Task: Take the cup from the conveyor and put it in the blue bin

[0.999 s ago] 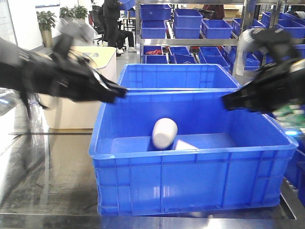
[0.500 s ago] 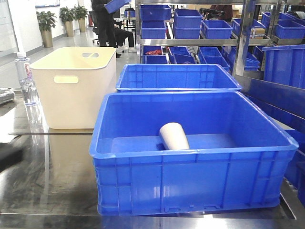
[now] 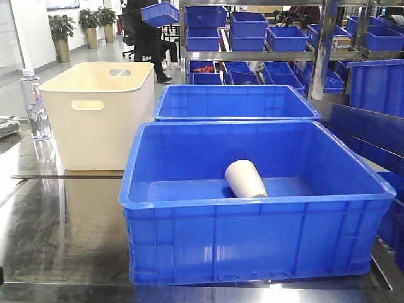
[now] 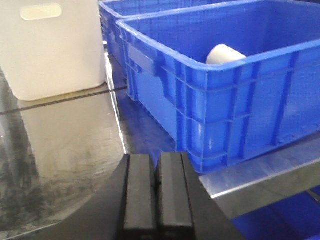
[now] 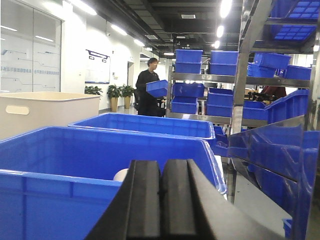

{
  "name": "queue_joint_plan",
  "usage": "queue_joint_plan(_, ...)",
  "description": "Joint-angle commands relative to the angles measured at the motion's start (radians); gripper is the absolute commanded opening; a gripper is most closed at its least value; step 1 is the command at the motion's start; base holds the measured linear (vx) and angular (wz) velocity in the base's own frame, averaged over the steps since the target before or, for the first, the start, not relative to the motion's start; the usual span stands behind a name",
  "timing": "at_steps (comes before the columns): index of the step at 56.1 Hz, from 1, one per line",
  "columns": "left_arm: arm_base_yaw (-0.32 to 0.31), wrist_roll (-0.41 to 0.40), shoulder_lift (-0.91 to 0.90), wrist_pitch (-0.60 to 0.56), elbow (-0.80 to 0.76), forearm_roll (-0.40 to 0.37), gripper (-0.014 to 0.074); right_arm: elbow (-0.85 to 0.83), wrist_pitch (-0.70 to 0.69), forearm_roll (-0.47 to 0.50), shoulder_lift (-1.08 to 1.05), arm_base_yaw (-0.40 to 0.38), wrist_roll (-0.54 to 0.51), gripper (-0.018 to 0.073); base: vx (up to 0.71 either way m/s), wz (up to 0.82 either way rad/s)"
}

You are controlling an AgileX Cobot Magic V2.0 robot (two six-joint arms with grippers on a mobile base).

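Cup (image 3: 246, 180) lies on its side inside blue bin (image 3: 252, 230), near the front wall; left gripper (image 4: 157, 192) and right gripper (image 5: 160, 200) both closed, empty, outside it — placement looks done, keep arms clear.

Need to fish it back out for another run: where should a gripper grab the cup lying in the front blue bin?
The cup lies on its side in the blue bin, base facing up and leftward. Come from above, probably pinching across the tapered wall mid-length; the bin's high walls block sideways approaches.
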Motion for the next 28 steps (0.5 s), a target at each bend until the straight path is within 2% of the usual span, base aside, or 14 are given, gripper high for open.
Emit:
queue_joint_plan(1,-0.002,0.000,-0.002,-0.034,-0.026,-0.019,0.0000,-0.028,-0.073,0.000,0.015,0.000,0.000,-0.0009,0.00,0.00)
queue_joint_plan(23,-0.002,0.000,-0.002,-0.036,-0.026,-0.018,0.0000,-0.028,-0.073,0.000,0.015,0.000,0.000,-0.0009,0.00,0.00)
queue_joint_plan(25,-0.002,0.000,-0.002,-0.041,-0.025,0.000,0.0000,-0.028,-0.073,0.000,0.015,0.000,0.000,-0.0009,0.00,0.00)
queue_joint_plan(28,-0.002,-0.011,-0.005,-0.062,-0.025,0.090,0.0000,-0.028,-0.073,0.000,0.015,0.000,-0.003,-0.0009,0.00,0.00)
